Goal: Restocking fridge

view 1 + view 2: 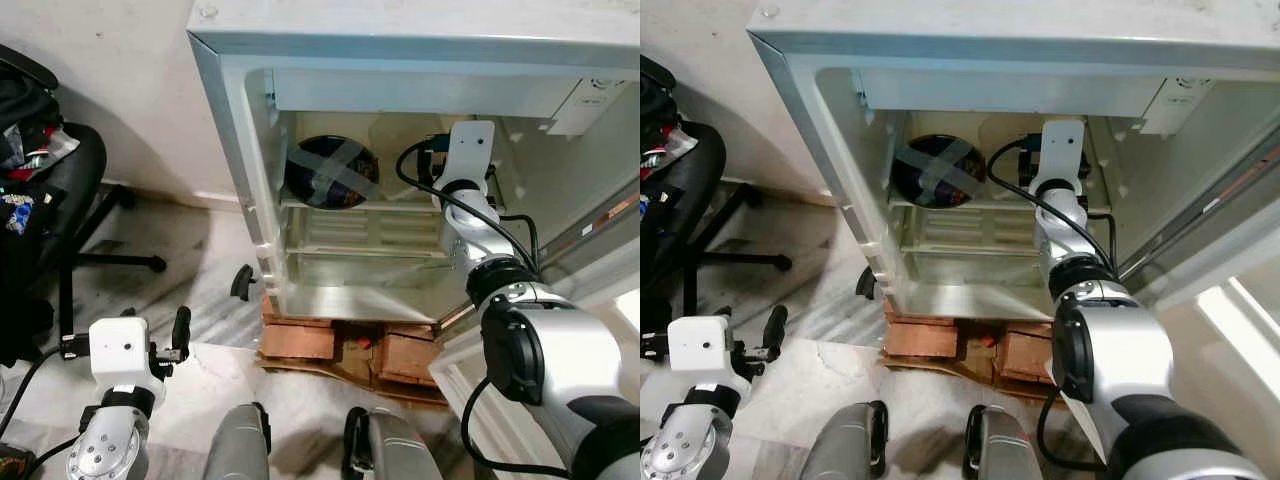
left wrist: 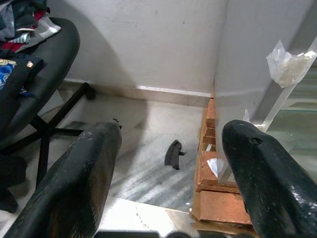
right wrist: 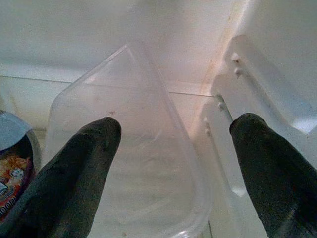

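The small white fridge [image 1: 230,120] stands open on bricks. On its upper glass shelf [image 1: 345,206] lies a dark round bowl [image 1: 331,171] crossed with grey tape. My right arm reaches deep inside, beside the bowl. In the right wrist view the right gripper [image 3: 173,144] is open, its fingers [image 3: 79,168] either side of a clear plastic container [image 3: 138,148] standing on the shelf, with the bowl's [image 3: 12,163] edge beside it. My left gripper [image 2: 168,144] is open and empty, low by the floor at the left [image 1: 180,335].
A black office chair [image 1: 60,190] piled with clothes stands at the left. A small black object [image 1: 242,281] lies on the marble floor near the fridge's corner. Red bricks [image 1: 340,345] prop up the fridge. The open fridge door [image 1: 600,260] is at the right.
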You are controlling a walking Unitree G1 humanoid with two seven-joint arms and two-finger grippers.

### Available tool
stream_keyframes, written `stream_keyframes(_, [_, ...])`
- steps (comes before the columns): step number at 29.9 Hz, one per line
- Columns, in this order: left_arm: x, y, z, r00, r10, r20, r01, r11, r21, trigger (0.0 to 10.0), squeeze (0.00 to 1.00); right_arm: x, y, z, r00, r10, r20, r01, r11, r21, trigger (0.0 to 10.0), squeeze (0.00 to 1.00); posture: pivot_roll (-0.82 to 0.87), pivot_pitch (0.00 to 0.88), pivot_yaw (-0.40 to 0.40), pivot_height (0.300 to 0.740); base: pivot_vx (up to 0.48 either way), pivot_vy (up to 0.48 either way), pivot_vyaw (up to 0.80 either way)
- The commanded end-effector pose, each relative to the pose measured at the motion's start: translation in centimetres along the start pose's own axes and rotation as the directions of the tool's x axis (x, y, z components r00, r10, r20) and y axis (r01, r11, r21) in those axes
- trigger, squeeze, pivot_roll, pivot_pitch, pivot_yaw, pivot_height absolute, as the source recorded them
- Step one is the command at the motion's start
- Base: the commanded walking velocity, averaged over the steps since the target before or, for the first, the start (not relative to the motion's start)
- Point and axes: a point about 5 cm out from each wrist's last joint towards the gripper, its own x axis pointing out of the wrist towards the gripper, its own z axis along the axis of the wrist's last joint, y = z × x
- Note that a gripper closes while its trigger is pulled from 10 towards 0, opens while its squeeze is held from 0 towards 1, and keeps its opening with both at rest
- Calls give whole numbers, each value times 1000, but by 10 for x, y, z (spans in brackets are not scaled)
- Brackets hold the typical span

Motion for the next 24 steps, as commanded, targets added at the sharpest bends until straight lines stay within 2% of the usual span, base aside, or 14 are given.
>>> stream_keyframes(1, [-3,5,-7,999,18,-32,-17,1000,18,10000,0,1,-3,0,1000,-8,-9,8,1000,9,10000,1000,317,213,-8,740,0,0,0])
stream_keyframes(8, [2,3,-8,1000,13,-25,-12,1000,16,10000,0,0,-11,-4,999,-30,-16,31,999,29,10000,1000,307,192,-6,740,0,0,0])
stream_keyframes(13, [8,1,-7,1000,4,-14,-3,1000,15,10000,0,-4,-16,-8,1000,-12,20,12,1000,-19,10000,1000,291,173,-8,740,0,0,0])
stream_keyframes(17, [11,1,-6,1000,3,-8,-3,1000,14,10000,0,-6,-20,-13,1000,-11,21,12,1000,-19,10000,1000,284,166,-10,740,0,0,0])
stream_keyframes(19, [14,0,-6,1000,3,-5,-3,1000,11,10000,0,-10,-23,-22,1000,-3,3,4,999,-42,10000,1000,273,153,-12,740,0,0,0])
stream_keyframes(21, [17,-4,-7,1000,-2,-1,2,1000,8,10000,0,-17,-30,-44,996,-34,-83,28,997,-66,10000,1000,269,147,-14,740,0,0,0])
stream_keyframes(24, [18,-4,-7,1000,-5,1,5,1000,7,10000,0,-19,-32,-49,993,-47,-107,41,997,-63,10000,1000,268,144,-15,740,0,0,0])
